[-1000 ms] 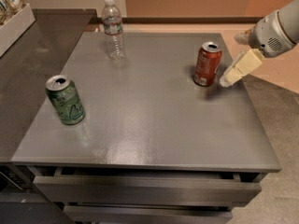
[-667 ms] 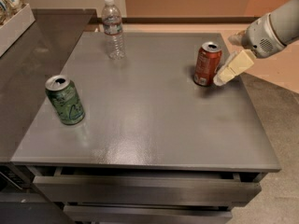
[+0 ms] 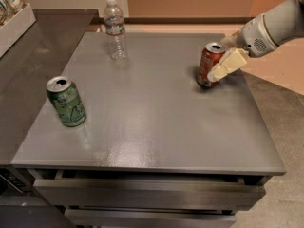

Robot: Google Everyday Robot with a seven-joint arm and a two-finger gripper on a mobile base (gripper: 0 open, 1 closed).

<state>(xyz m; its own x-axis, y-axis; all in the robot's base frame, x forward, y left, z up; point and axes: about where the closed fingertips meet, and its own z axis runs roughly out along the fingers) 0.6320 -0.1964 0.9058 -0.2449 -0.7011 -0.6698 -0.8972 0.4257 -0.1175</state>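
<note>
A red soda can (image 3: 207, 65) stands upright near the right edge of the grey table (image 3: 152, 127). My gripper (image 3: 217, 59) reaches in from the right on a white arm (image 3: 273, 25) and is open. Its cream near finger (image 3: 227, 63) lies against the can's right side, and the other finger shows just behind the can's top. The can sits partly between them. A green soda can (image 3: 67, 101) stands upright at the table's left. A clear water bottle (image 3: 115, 29) stands at the back left, far from the gripper.
A darker counter (image 3: 33, 65) adjoins the table on the left, with a white bin (image 3: 14, 23) of packets at its far end. Drawers (image 3: 142, 194) sit under the table's front edge. Floor lies to the right of the table.
The gripper has moved left towards the red can, and its near finger now overlaps the can's right side. Both cans and the bottle have stayed in place.
</note>
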